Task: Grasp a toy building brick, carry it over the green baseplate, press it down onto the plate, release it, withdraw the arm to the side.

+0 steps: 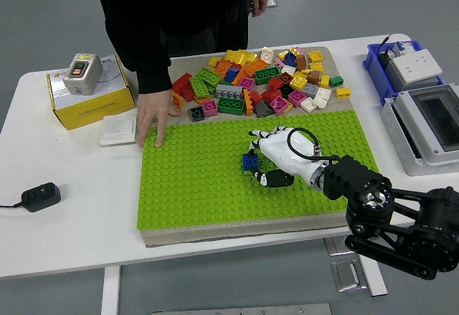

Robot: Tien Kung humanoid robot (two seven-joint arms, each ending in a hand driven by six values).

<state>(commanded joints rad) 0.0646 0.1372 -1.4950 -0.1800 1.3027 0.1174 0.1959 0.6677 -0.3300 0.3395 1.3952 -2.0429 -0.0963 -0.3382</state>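
Observation:
A green baseplate (pixel 193 186) lies on a tan mat in the middle of the table. A small blue brick (pixel 249 161) sits on the plate near its centre. My right hand (pixel 261 158), white with black fingers, reaches in from the lower right and rests low over the plate just right of the brick. Its fingers (pixel 257 135) are spread above the brick and its thumb (pixel 275 179) lies below it. I cannot tell whether they touch the brick. A pile of loose coloured bricks (pixel 262 82) lies on the mat behind the plate. The left arm is out of view.
A person in black stands at the far side, one hand (pixel 152 118) flat on the plate's far left corner. A yellow box (pixel 93 100) and a white switch plate (pixel 118 130) lie at the left, a black adapter (pixel 39 196) nearer. Grey and blue boxes (pixel 423 125) stand at the right.

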